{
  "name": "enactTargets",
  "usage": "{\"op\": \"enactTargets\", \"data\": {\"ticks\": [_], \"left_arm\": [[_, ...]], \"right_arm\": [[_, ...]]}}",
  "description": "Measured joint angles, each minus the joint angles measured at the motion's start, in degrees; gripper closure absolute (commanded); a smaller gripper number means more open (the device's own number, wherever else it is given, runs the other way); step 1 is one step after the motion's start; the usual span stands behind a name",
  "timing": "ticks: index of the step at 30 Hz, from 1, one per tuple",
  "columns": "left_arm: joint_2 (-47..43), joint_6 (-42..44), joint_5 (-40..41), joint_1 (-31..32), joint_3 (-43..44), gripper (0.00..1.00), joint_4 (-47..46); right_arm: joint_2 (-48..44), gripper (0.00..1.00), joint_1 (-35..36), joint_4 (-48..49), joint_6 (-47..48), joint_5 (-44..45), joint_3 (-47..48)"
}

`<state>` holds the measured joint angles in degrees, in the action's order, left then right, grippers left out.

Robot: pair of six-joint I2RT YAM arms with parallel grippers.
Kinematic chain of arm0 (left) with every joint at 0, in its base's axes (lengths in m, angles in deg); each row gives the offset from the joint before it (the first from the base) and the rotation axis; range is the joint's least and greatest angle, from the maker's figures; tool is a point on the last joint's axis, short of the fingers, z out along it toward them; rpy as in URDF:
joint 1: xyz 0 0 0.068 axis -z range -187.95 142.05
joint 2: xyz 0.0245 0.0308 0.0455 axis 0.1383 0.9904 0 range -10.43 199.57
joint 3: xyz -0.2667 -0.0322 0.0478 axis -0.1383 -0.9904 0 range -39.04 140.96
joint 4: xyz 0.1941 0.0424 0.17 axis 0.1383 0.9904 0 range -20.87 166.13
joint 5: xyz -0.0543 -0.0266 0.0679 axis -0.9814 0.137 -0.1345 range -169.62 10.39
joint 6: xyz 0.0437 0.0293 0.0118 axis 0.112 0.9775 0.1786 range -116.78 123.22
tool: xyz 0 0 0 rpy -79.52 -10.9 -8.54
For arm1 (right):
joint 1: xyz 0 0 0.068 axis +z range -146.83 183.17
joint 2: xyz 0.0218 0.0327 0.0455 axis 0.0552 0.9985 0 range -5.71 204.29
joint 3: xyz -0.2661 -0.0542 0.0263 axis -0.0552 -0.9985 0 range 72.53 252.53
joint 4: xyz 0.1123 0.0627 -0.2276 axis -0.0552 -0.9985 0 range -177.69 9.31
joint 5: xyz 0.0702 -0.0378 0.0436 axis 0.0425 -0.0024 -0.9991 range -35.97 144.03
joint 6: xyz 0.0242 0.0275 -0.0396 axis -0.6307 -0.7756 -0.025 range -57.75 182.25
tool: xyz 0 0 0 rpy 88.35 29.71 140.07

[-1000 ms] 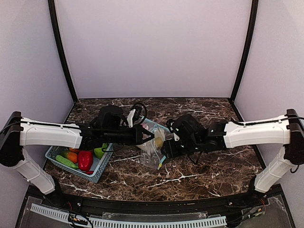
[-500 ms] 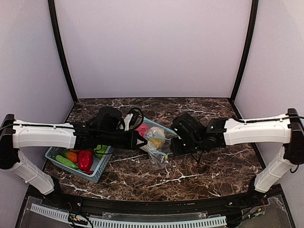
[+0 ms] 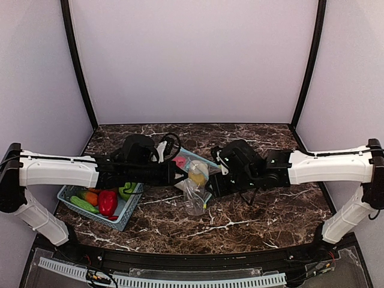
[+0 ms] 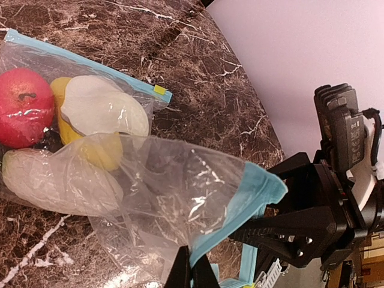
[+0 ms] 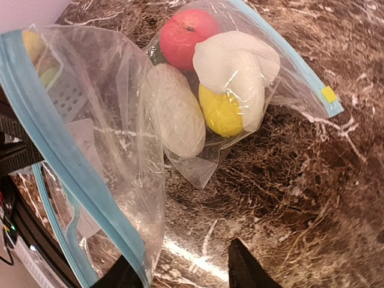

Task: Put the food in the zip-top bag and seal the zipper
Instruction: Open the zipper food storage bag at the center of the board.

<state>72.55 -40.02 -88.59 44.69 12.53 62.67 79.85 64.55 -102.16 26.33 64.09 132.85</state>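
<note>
The clear zip-top bag (image 3: pixel 194 191) with a blue zipper strip (image 4: pixel 241 207) hangs between the arms, its lower part on the table. It holds food: a red fruit (image 5: pixel 188 30), a cream-white piece (image 5: pixel 235 59), a yellow piece (image 5: pixel 219 111) and a pale oval piece (image 5: pixel 177 111). My left gripper (image 4: pixel 192 271) is shut on the bag's blue strip at the mouth. On the other side my right gripper (image 5: pixel 183 267) is open. The blue strip (image 5: pixel 65 161) runs down beside its left finger, and the bag's clear edge reaches in between the fingers.
A teal lattice basket (image 3: pixel 125 219) stands at the left under my left arm, holding a red pepper (image 3: pixel 108 202), a green cucumber (image 3: pixel 83 204) and an orange piece (image 3: pixel 91 197). Dark marble table (image 3: pixel 264 219) spreads to the right; walls enclose three sides.
The bag now hangs more upright, its bottom drooping toward the table. My right gripper narrowed. The left grip has not changed.
</note>
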Motion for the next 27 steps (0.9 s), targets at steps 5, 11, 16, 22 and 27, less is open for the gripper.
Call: {"op": "enactTargets", "data": {"ticks": [5, 11, 16, 22, 27], "left_arm": [[0.09, -0.66, 0.13, 0.0, -0.24, 0.99, -1.14], [-1.05, 1.6, 1.36, 0.0, -0.66, 0.85, 1.55], [-3.61, 8.17, 0.37, 0.0, 0.79, 0.38, 6.49], [-4.11, 17.66, -0.5, -0.02, 10.51, 0.13, 14.62], [-3.85, 25.24, -0.11, -0.02, 19.1, 0.08, 21.42]], "right_arm": [[0.02, 1.0, 0.11, 1.38, -0.09, -1.42, -1.16], [0.0, 1.0, 0.11, 2.14, 1.64, -1.79, -1.18], [0.0, 1.0, 0.13, 0.42, 5.42, -3.21, -0.22], [0.04, 1.0, 0.83, -2.99, 8.94, -3.5, 2.82], [0.09, 1.0, 1.64, -5.18, 10.36, -3.45, 4.31]]}}
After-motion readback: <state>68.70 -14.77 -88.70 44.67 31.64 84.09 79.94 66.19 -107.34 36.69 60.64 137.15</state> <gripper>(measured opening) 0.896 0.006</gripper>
